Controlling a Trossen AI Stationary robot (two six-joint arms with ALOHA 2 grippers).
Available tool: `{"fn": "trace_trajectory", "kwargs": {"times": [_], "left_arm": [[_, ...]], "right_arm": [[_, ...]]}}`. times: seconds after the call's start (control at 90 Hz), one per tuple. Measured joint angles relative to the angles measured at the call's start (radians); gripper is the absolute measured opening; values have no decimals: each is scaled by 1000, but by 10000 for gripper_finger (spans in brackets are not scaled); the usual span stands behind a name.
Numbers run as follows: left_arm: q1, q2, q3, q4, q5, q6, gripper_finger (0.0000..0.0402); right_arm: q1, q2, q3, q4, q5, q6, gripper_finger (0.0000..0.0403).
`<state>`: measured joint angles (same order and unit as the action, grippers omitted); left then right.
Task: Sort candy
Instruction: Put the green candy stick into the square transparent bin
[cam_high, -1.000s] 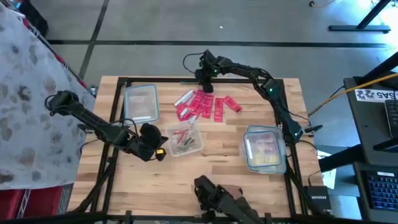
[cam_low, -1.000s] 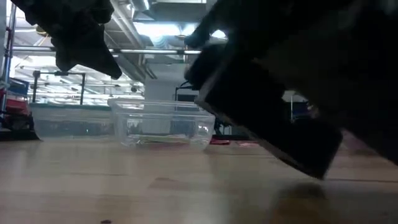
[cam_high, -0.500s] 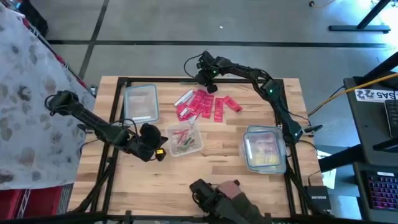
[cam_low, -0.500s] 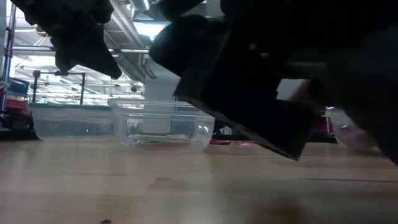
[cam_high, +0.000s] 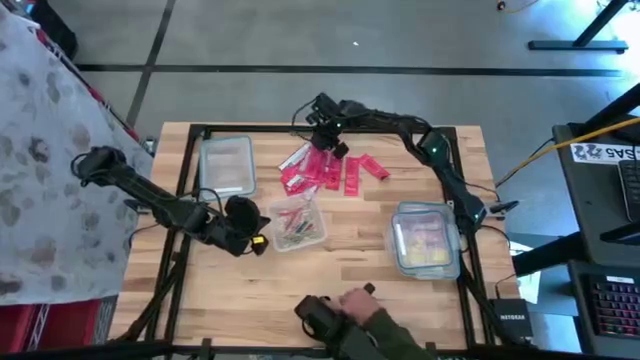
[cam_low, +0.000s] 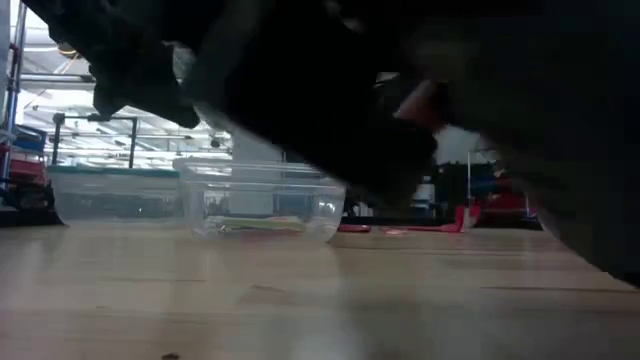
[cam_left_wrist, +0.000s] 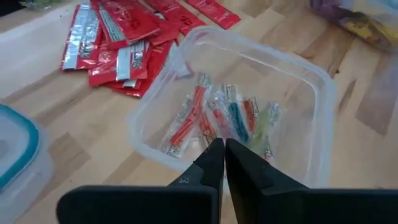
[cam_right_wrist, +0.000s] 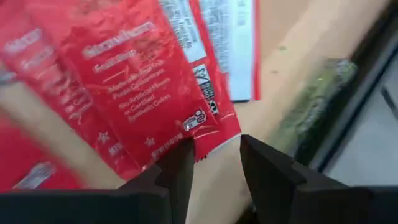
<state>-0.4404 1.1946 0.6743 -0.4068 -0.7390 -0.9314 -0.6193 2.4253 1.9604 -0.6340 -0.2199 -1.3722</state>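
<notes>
1. The right gripper (cam_high: 328, 128) hangs over the far edge of the candy (cam_high: 325, 168), a pile of red packets spread on the desk (cam_high: 350, 270).
2. In the right wrist view its fingers (cam_right_wrist: 177, 168) stand released, with a gap between them, and the corner of one red packet (cam_right_wrist: 134, 87) lies just ahead of that gap. Whether the tips touch the packet cannot be told.
3. The left gripper (cam_high: 255, 243) sits beside the open clear tub (cam_high: 298, 226), which lies between its fingers and the red pile.
4. The left fingers (cam_left_wrist: 211, 163) are clenched together with nothing between them, their tips just at the tub's near rim.
5. Inside that tub lie thin wrapped sticks (cam_left_wrist: 214, 118), red, blue and green.
6. Beyond the left fingers and to one side stands a lidded tub (cam_high: 227, 165); another tub (cam_high: 427, 238), holding yellow and pink pieces, sits well apart from both grippers.
7. A person's hand (cam_high: 355, 300) grips a dark object at the desk's near edge.
</notes>
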Motion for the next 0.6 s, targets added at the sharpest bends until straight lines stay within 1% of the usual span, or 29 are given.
{"fn": "trace_trajectory", "kwargs": {"times": [0.178, 0.311, 0.522, 0.6], "left_arm": [[9, -1, 0, -1, 26, 14, 0], [10, -1, 0, 0, 26, 17, 0], [9, -1, 0, 6, 26, 16, 0], [10, -1, -1, 3, 26, 16, 0]], "right_arm": [[-8, 1, 6, 6, 21, 9, 122], [-39, 1, 5, 57, 52, 58, 122], [-82, 10, 5, 47, -2, 103, 122], [-83, 16, 9, 39, 2, 107, 121]]}}
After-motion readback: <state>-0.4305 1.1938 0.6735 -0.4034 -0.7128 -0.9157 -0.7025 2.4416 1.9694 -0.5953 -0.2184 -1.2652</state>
